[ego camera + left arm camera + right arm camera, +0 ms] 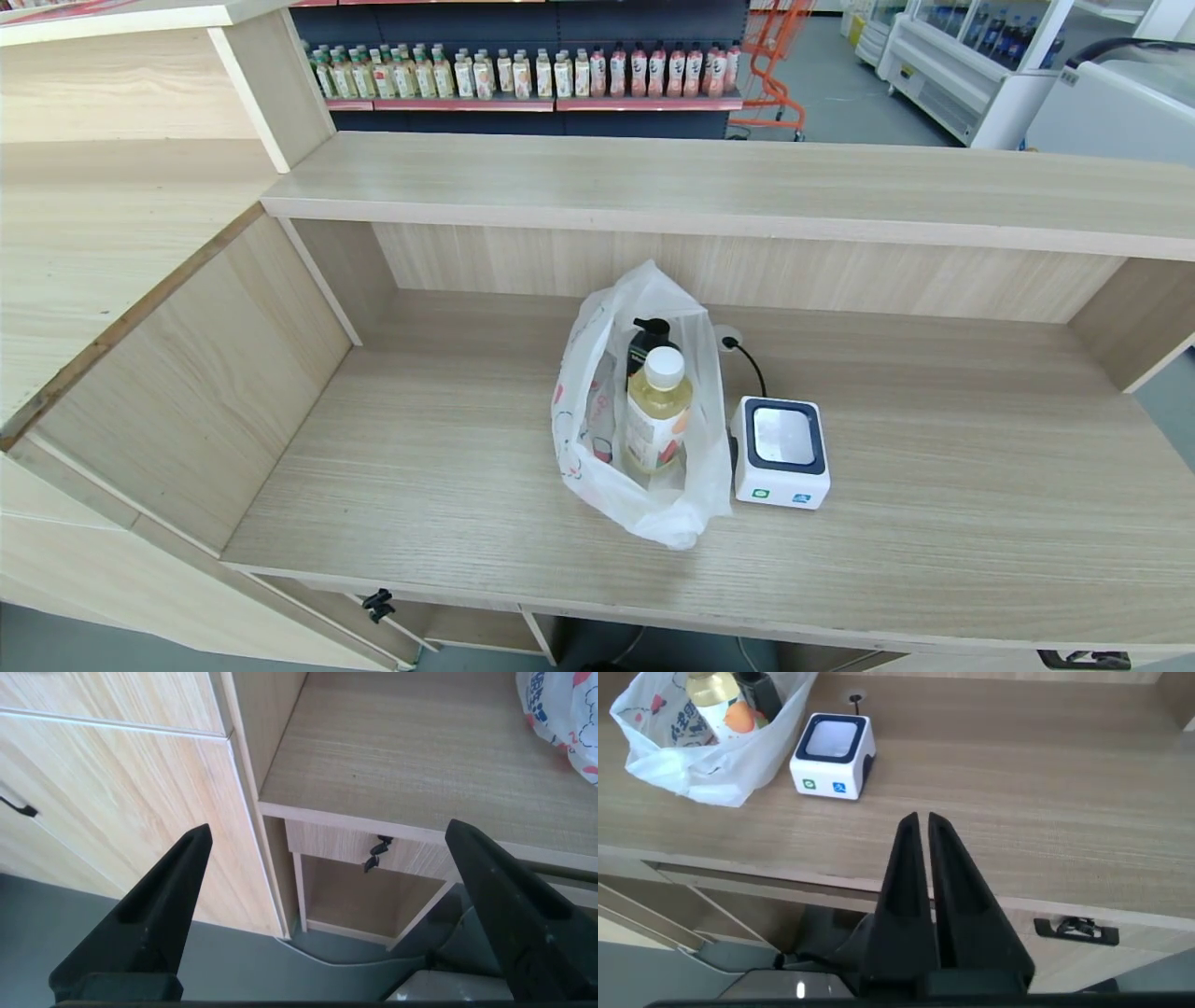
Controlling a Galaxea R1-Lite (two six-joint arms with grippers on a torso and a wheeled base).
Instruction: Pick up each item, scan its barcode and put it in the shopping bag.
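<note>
Both bottles in sight are already inside the bag, which stands on the tabletop with its mouth gaping. The pale bottle is upright near the front of the bag. The dark bottle is just behind it, at its 12 o'clock. The scanner sits just beside the bag at its 3 o'clock, with its cable running back toward 12.

The main risk, as I judge it, is the bag itself. It is thin and slack, and only the bottles hold it up. A nudge to its wall or a tug on a handle could tip the tall pale bottle and spill both onto the tabletop or against the scanner.

A second risk comes from below. Both claws hang higher than the tabletop's front edge, so an arm dropping straight down could strike that edge or catch a drawer handle.

The left claw is spread wide, holds nothing and touches nothing, with the bag's corner off at its 1 o'clock. The right claw is clenched fully on itself and empty, with the scanner at about its 11 o'clock and well apart from it.
</note>
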